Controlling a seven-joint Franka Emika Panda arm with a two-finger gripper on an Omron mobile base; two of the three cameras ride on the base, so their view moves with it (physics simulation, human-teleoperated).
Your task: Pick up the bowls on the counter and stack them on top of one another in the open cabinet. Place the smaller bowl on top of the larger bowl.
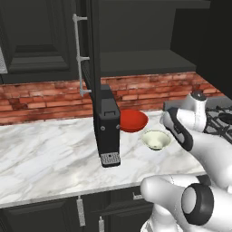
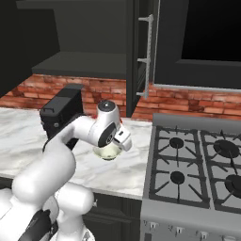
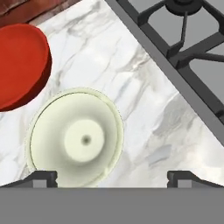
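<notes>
The smaller cream-white bowl (image 3: pixel 76 138) sits upright on the marble counter (image 3: pixel 144 87), its pale greenish inside facing up. The wide red bowl (image 3: pixel 19 65) rests just beyond it, apart by a thin gap. My gripper (image 3: pixel 113 178) hovers above the cream bowl, open, with nothing between its fingers. One fingertip (image 3: pixel 43 178) is by the bowl's rim and the other is over bare marble. From the base, the cream bowl (image 1: pixel 156 139) lies under my hand, right of the red bowl (image 1: pixel 133 120). The open cabinet's shelf (image 1: pixel 145 61) is above, dark and bare.
A black appliance (image 1: pixel 108 127) stands on the counter just left of the red bowl. The cabinet door (image 1: pixel 93 68) juts out edge-on above it, with its silver bar handle (image 1: pixel 79 54). The stovetop (image 2: pixel 197 160) borders the counter on the right. A brick wall (image 1: pixel 41 97) runs behind.
</notes>
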